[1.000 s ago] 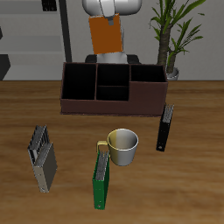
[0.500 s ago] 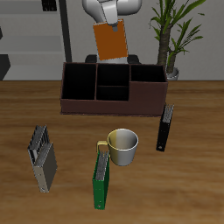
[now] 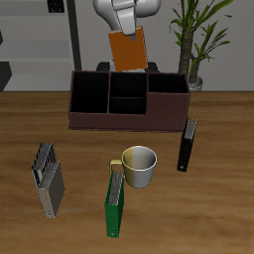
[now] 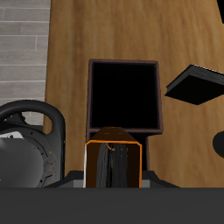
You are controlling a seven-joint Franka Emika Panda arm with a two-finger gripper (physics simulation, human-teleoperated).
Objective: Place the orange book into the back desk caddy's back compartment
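- Up above the table, the gripper (image 3: 125,22) is clamped on the top edge of the orange book (image 3: 128,50), which hangs from it in the air, slightly tilted.
- In the exterior view the book's lower edge shows just above the rear wall of the back desk caddy (image 3: 127,117); I cannot tell whether it touches the wall.
- The back compartment (image 3: 127,86), black inside, lies below and a little in front of the hanging book.
- From the wrist view the orange book (image 4: 112,164) appears edge-on between the fingers, with the caddy's dark cells (image 4: 123,96) beneath it.
- Nearer the table's front edge stands a cream mug (image 3: 140,166), and a green book (image 3: 116,204) stands just beside it.
- A black book (image 3: 187,145) stands upright off one end of the caddy, apart from it.
- A grey book (image 3: 49,180) sits toward the opposite side of the table, well apart from the mug.
- A potted plant (image 3: 193,40) rises behind the caddy.
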